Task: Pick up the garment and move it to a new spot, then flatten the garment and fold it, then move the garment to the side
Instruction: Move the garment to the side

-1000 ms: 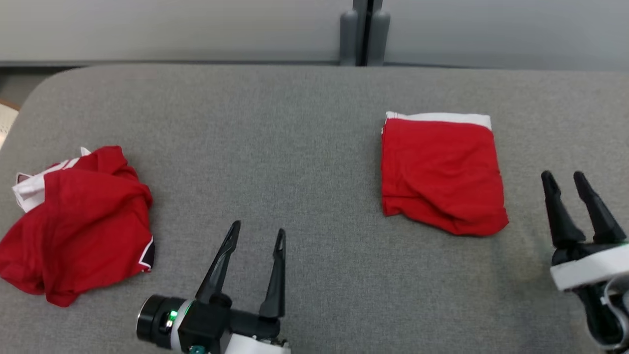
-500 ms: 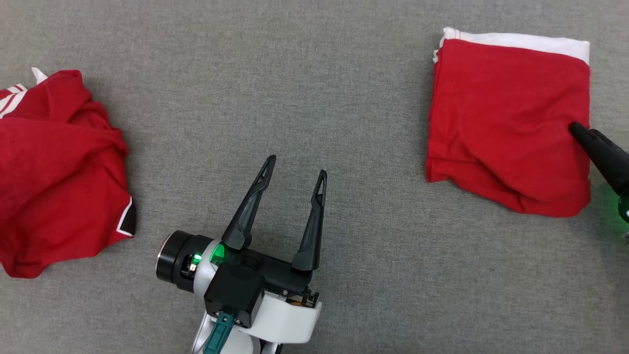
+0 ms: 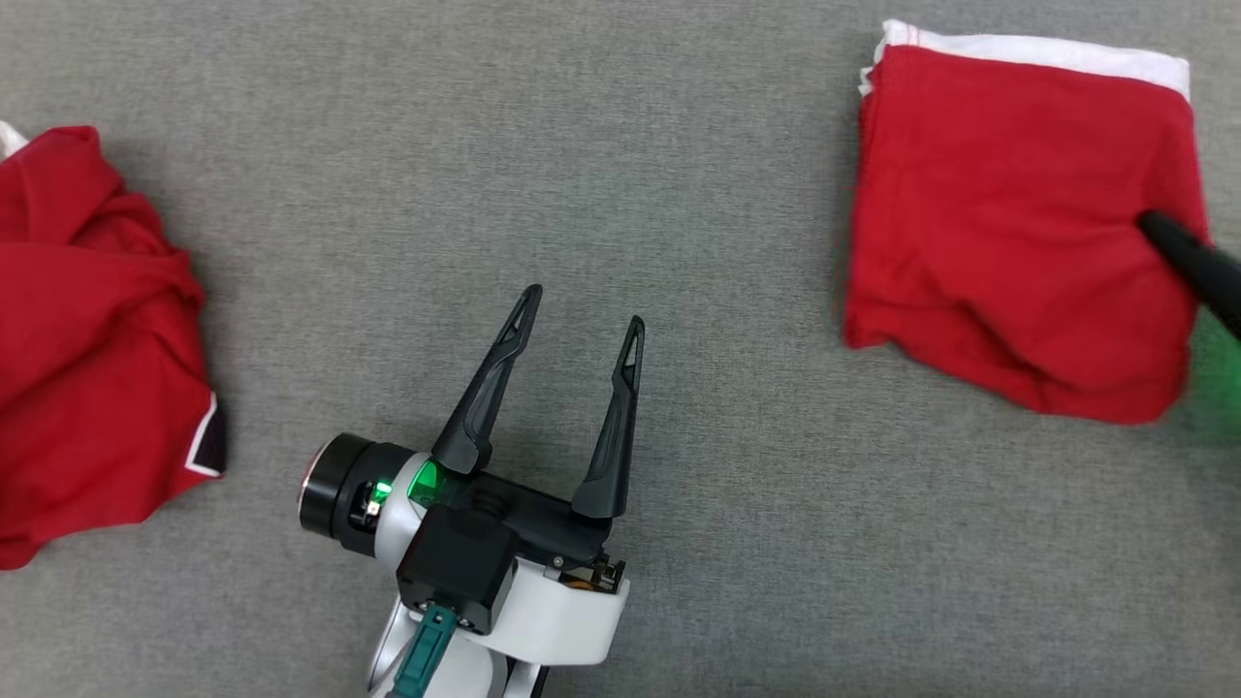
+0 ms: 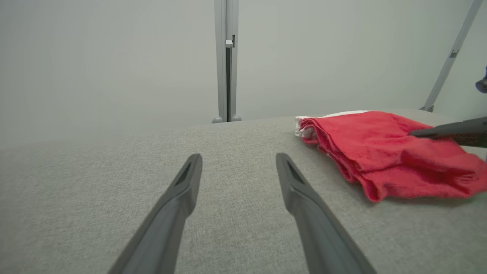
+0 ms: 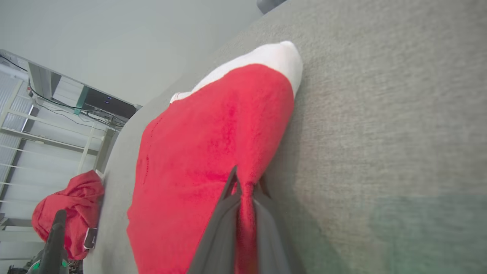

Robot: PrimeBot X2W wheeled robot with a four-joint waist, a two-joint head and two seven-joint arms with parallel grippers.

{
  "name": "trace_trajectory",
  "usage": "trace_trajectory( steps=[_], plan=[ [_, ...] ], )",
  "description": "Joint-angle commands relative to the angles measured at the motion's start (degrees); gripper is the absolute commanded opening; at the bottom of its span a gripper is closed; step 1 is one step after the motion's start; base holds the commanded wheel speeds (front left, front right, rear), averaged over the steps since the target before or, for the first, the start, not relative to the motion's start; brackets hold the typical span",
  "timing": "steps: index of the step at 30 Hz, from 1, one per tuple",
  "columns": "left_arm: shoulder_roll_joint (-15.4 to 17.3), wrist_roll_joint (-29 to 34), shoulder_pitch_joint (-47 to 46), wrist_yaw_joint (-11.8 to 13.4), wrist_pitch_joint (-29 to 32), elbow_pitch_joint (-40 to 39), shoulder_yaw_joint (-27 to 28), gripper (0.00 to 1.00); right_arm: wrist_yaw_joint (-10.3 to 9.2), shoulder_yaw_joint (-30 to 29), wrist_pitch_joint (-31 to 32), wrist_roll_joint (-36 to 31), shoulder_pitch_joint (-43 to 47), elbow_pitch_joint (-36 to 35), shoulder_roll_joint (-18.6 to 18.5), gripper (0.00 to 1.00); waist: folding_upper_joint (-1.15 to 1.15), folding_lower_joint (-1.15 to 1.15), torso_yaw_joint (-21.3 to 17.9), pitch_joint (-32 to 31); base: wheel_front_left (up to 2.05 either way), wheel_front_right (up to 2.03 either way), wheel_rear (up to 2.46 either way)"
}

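A red folded garment (image 3: 1008, 213), edged in white along its 12 o'clock side, lies at 2 o'clock on a plain grey surface (image 3: 582, 145). At 9 o'clock, a crumpled garment (image 3: 87, 339), also red, shows white-and-black trim. The left gripper (image 3: 583, 306) is black and white, lit green.

**Left gripper** (image 3: 583, 306), two long dark fingers on a white-and-black wrist. It sits at the lower centre of the head view. The fingers point up the frame with a slight rightward lean. The jaws are spread wide with nothing between them. A green light (image 3: 424, 482) is lit on the wrist. In the left wrist view the fingers (image 4: 182, 190) rise well apart from the bottom edge.

**Right gripper** (image 3: 1156, 227). It enters at the right edge of the head view, in the upper half. In the right wrist view its fingers (image 5: 224, 213) are pressed together, pinching a ridge at the edge of the folded red fabric garment (image 5: 213, 144).
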Motion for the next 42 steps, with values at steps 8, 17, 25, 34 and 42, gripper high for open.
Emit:
trace_trajectory(
  steps=[8, 17, 25, 34, 42],
  plan=[
    [0.6, 3.2, -2.4, -3.0, -0.3, -1.1, 0.3, 1.00, -0.04, -0.1, -7.4, -11.1, -1.1, 3.2, -10.5, 0.00, 0.00, 0.00, -4.9, 2.1, 0.00, 0.00, 0.00],
    [3.1, 6.3, -4.9, -4.5, -0.3, -2.7, -2.1, 1.00, -0.04, 3.4, -10.3, -21.4, -8.0, 9.9, -20.3, 0.00, 0.00, 0.00, -8.0, 5.6, 0.00, 0.00, 0.00],
    [4.3, 6.7, -7.3, -4.3, -0.2, -3.1, -4.0, 1.00, -0.04, 6.4, -12.5, -29.4, -14.9, 16.5, -25.0, 0.00, 0.00, 0.00, -7.8, 8.9, 0.00, 0.00, 0.00],
    [3.7, 5.1, -8.9, -4.1, -0.1, -1.8, -6.1, 1.00, -0.08, 7.7, -12.9, -41.6, -23.1, 27.4, -23.9, 1.00, 0.00, 0.00, -4.7, 9.0, 0.00, 0.00, 0.00],
    [2.7, 3.1, -6.2, -2.9, -0.2, -1.0, -6.0, 1.00, -0.08, 7.1, -14.5, -49.6, -22.9, 34.4, -13.4, 1.00, 0.00, 0.00, -2.2, 0.7, 0.00, 0.00, 0.00]
  ],
)
